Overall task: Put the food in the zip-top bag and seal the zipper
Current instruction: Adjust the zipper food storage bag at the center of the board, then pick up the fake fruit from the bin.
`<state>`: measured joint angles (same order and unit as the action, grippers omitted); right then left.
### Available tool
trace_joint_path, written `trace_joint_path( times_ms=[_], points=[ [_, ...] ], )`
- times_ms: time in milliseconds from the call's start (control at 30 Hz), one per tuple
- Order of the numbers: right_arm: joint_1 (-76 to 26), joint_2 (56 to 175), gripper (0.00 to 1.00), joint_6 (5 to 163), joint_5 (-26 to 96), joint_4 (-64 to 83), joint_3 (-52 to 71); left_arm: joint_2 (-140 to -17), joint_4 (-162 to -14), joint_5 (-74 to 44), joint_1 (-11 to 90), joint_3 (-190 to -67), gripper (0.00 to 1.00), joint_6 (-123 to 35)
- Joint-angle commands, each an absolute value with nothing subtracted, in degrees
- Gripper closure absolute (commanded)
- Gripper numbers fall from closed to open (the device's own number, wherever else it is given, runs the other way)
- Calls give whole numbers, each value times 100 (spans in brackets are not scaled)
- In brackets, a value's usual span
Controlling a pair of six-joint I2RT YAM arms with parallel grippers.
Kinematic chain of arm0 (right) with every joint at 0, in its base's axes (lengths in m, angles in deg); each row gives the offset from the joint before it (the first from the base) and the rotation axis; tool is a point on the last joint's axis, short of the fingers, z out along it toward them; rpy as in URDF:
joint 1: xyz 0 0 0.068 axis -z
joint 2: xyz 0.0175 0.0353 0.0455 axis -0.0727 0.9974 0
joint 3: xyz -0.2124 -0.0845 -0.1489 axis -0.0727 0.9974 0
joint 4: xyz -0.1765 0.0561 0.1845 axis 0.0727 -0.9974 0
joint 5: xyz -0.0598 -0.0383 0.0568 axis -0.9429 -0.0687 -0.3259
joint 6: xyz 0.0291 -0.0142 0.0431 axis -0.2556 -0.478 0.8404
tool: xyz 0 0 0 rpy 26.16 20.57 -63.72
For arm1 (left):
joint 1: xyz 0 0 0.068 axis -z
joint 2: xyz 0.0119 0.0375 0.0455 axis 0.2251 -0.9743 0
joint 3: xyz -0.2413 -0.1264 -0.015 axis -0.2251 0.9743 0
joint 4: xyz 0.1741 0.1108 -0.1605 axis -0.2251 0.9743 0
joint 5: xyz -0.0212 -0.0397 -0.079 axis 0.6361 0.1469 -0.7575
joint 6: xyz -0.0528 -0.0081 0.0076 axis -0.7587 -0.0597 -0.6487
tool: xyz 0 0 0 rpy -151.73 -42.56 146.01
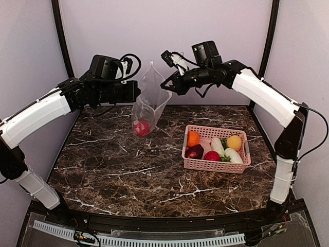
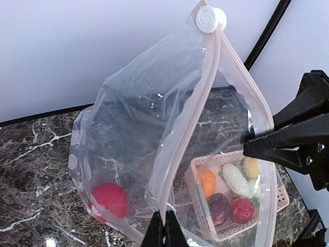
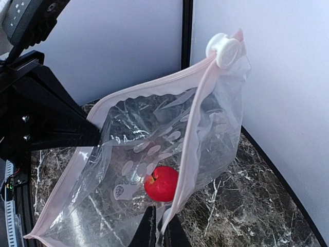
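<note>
The clear zip-top bag (image 1: 149, 98) hangs open above the table's back, held up between my two grippers. My left gripper (image 1: 138, 95) is shut on one side of its pinkish zipper (image 2: 193, 118), fingertips pinched together (image 2: 164, 232). My right gripper (image 1: 166, 86) is shut on the other zipper side (image 3: 191, 126), low in its wrist view (image 3: 160, 230). A white slider (image 2: 209, 19) sits at the zipper's top end. One red food piece (image 1: 141, 128) lies in the bag's bottom (image 3: 162, 182). Orange (image 1: 193, 138), maroon (image 1: 195, 152), red (image 1: 212, 156), white-green (image 1: 218, 146) and yellow (image 1: 234, 142) food lies in the basket.
The pink slotted basket (image 1: 213, 165) stands on the dark marble table (image 1: 123, 170) right of centre, below and right of the bag. Grey walls and black frame posts (image 1: 268, 41) close the back and sides.
</note>
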<state>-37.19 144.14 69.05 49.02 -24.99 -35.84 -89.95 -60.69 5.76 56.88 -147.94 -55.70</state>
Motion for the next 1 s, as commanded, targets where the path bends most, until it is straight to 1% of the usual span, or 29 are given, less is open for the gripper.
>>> trace_joint_path(
  times_ms=[0, 67, 100, 133, 167, 200, 267, 333, 367, 400, 467, 600, 667, 833, 967],
  points=[
    [-3784, 14389, 93, 6891, 5382, -2591, -3831, -8571, -5801, 1112, 5654, -14753, 99, -5295],
    [-3784, 14392, 91, 6932, 5449, -2593, -3788, -8528, -5684, 1153, 5651, -14766, 99, -5203],
    [-3782, 14394, 88, 6967, 5479, -2610, -3767, -8520, -5629, 1150, 5642, -14789, 99, -5134],
    [-3784, 14394, 83, 6987, 5518, -2651, -3756, -8523, -5482, 1141, 5638, -14809, 99, -5105],
    [-3778, 14390, 76, 6961, 5566, -2730, -3778, -8543, -5327, 1117, 5636, -14852, 99, -5043],
    [-3774, 14367, 66, 6895, 5612, -2843, -3839, -8552, -5257, 1045, 5630, -14867, 99, -5002],
    [-3742, 14208, 43, 6678, 5617, -3032, -3974, -8567, -5098, 783, 5626, -14868, 99, -4804],
    [-3681, 13823, 25, 6482, 5540, -2953, -3770, -8572, -4987, 529, 5625, -14816, 99, -4697],
    [-3642, 13627, 18, 6383, 5519, -2904, -3639, -8571, -4926, 436, 5625, -14777, 99, -4680],
    [-3613, 13444, 16, 6263, 5502, -2903, -3543, -8574, -4898, 413, 5625, -14759, 99, -4651],
    [-3516, 13185, 14, 6063, 5445, -2990, -3288, -8589, -4826, 379, 5624, -14768, 99, -4585],
    [-3020, 12649, 16, 5903, 5610, -3095, -2259, -8700, -4502, 503, 5627, -15130, 99, -4371],
    [-2702, 12535, 18, 5783, 5729, -3318, -1860, -8776, -4281, 602, 5623, -15347, 99, -4234],
    [-1940, 12462, 28, 5411, 5588, -3845, -1071, -9052, -3454, 938, 5625, -15946, 99, -3799],
    [-1481, 12435, 32, 5378, 5319, -3991, -437, -9380, -3154, 782, 5625, -16086, 99, -3550]
  ],
)
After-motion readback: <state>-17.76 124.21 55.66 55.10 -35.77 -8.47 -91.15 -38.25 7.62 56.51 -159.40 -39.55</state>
